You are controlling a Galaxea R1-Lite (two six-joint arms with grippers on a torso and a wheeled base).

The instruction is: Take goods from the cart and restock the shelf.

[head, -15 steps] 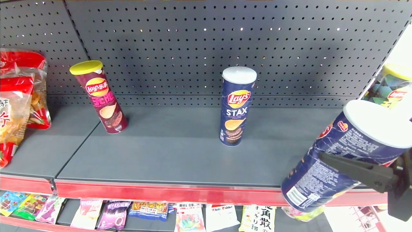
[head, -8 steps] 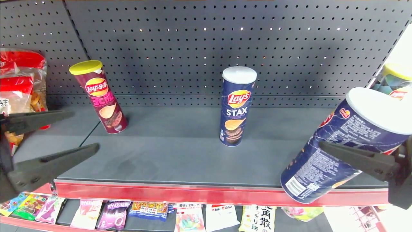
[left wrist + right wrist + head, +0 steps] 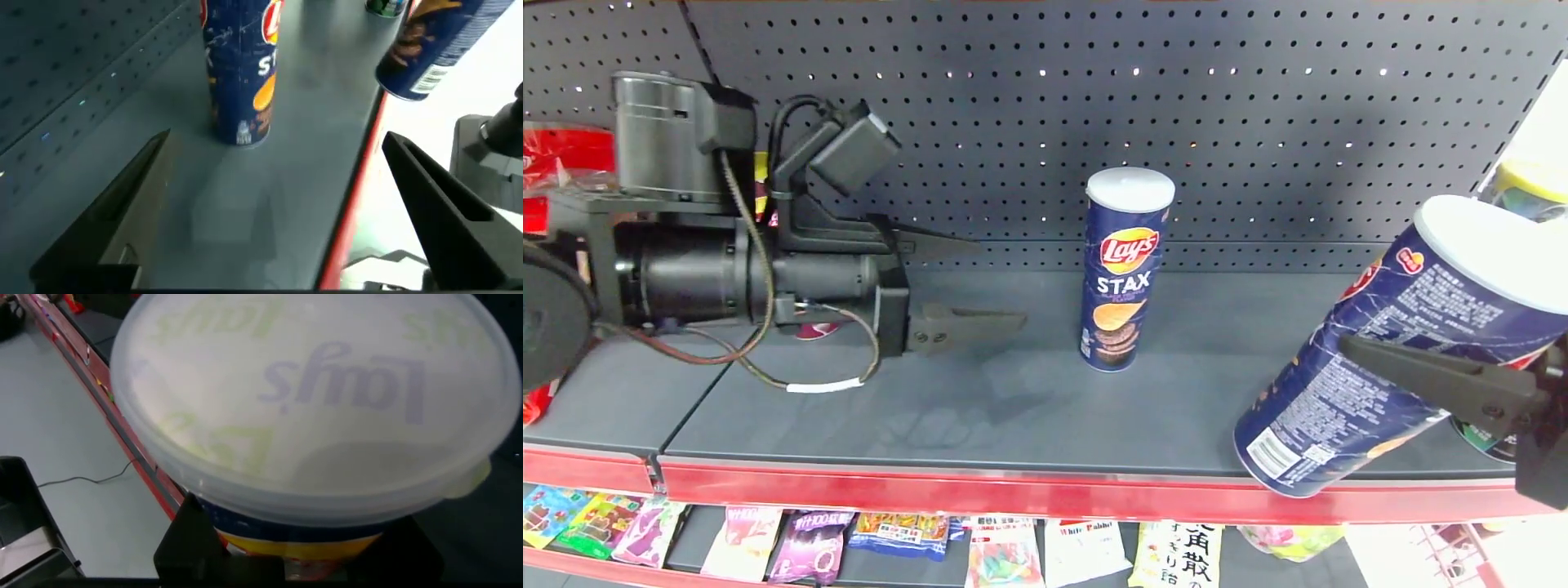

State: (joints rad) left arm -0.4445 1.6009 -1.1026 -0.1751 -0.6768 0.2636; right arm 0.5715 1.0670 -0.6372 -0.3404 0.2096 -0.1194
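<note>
Your left gripper (image 3: 999, 279) is over the shelf (image 3: 1013, 408), fingers wide apart, nothing between them. An upright blue chips can (image 3: 1125, 269) stands at its 3 o'clock, near, not touching. At that can's 4 o'clock your right gripper (image 3: 1388, 359) is clamped on a second blue can (image 3: 1421, 302). It's tilted, lid toward 2 o'clock, base over the shelf's red front lip.

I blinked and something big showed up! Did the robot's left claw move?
Yes. The left gripper came in from the left edge and moved rightward over the shelf, toward the standing blue can, which stayed put.
</note>
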